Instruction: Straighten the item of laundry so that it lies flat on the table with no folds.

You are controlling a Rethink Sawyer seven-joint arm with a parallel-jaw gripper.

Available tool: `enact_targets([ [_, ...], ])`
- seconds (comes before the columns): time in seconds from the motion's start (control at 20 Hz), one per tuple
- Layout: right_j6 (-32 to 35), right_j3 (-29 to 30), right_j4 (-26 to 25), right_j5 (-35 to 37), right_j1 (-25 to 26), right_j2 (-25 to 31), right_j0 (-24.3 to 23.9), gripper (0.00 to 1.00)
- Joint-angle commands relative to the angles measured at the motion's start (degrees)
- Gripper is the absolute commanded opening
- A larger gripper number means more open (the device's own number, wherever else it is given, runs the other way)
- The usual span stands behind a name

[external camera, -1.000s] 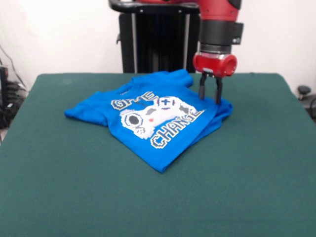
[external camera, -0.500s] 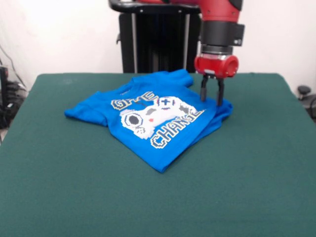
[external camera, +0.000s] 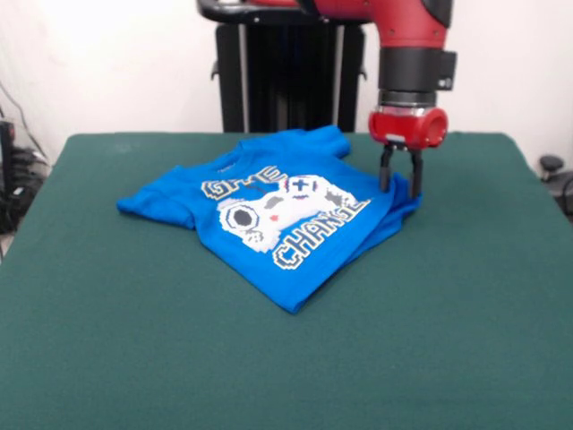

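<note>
Blue T-shirt [external camera: 277, 210] is laid rumpled near the green table's [external camera: 107, 340] far middle. Gripper [external camera: 400, 191] has been shifted sideways to the folded corner, jaws wide open, nothing held. That fold is likely targeted next.

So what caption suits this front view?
Robot gripper, open, poised at the edge of a rumpled blue T-shirt on a green table.

A blue T-shirt [external camera: 286, 215] lies rumpled on the green surface [external camera: 286, 358], a little above the middle of the frame, its controller print and lettering facing up. The red and black arm [external camera: 407, 54] comes down at upper right. Its gripper [external camera: 400, 185] hangs at the shirt's right edge, jaws wide open, their tips at the bunched cloth there.
</note>
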Motion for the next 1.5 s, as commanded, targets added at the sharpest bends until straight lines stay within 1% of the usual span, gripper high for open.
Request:
enact_targets([
  [0.05,16.8,-5.2,6.2,-3.3,5.5,6.0,2.0,1.0],
  [0.2,15.6,-6.0,6.5,-3.7,6.8,5.5,2.6,1.0],
  [0.4,12.7,-6.5,8.7,-2.0,6.4,3.5,4.4,1.0],
  [0.45,12.2,-6.5,9.4,-1.9,6.3,3.2,4.9,0.0],
  [0.55,11.6,-6.5,10.2,-0.8,6.0,2.9,5.5,0.0],
  [0.75,10.9,-5.7,8.7,1.1,5.1,3.4,4.0,0.0],
  [0.95,12.4,-3.4,9.5,1.6,3.2,3.8,4.2,0.0],
  [1.2,14.6,-1.4,9.6,2.3,1.3,5.8,4.1,0.0],
  [1.3,15.2,-1.4,8.8,2.7,1.3,7.0,2.9,0.0],
  [1.4,15.0,-2.6,7.9,2.7,2.9,7.5,1.5,0.0],
  [1.5,15.6,-2.5,9.0,3.2,3.3,8.4,2.3,0.0],
])
